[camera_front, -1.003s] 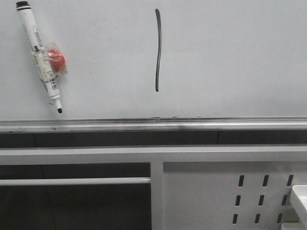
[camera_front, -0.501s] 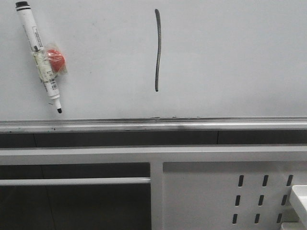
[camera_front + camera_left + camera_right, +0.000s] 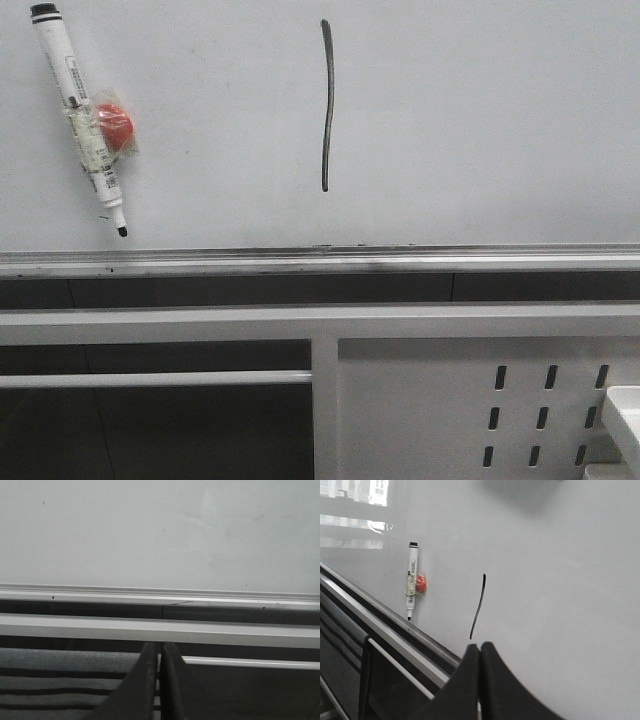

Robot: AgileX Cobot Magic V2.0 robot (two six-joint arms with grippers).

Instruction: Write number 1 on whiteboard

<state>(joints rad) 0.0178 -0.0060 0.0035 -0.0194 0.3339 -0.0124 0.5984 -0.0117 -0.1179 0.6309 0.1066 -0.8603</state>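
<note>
The whiteboard (image 3: 480,130) fills the upper front view, with a silver rail (image 3: 320,260) along its lower edge. The number 1 (image 3: 326,105) is a thin black near-vertical stroke at the board's upper middle; it also shows in the right wrist view (image 3: 478,606). A white marker pen (image 3: 82,120) with a red magnet (image 3: 115,125) sticks to the board at the left, tip down; it shows in the right wrist view too (image 3: 411,587). My right gripper (image 3: 480,647) is shut and empty, below the stroke. My left gripper (image 3: 160,646) is shut and empty, low before the rail (image 3: 160,596).
A white metal frame bar (image 3: 320,322) runs below the rail. A white perforated panel (image 3: 470,410) stands at the lower right, with a white object's corner (image 3: 625,410) at the right edge. Dark gaps lie under the bar at the left.
The front view has shifted slightly, so the board, stroke and marker sit a touch to the left. Nothing on the board has moved.
</note>
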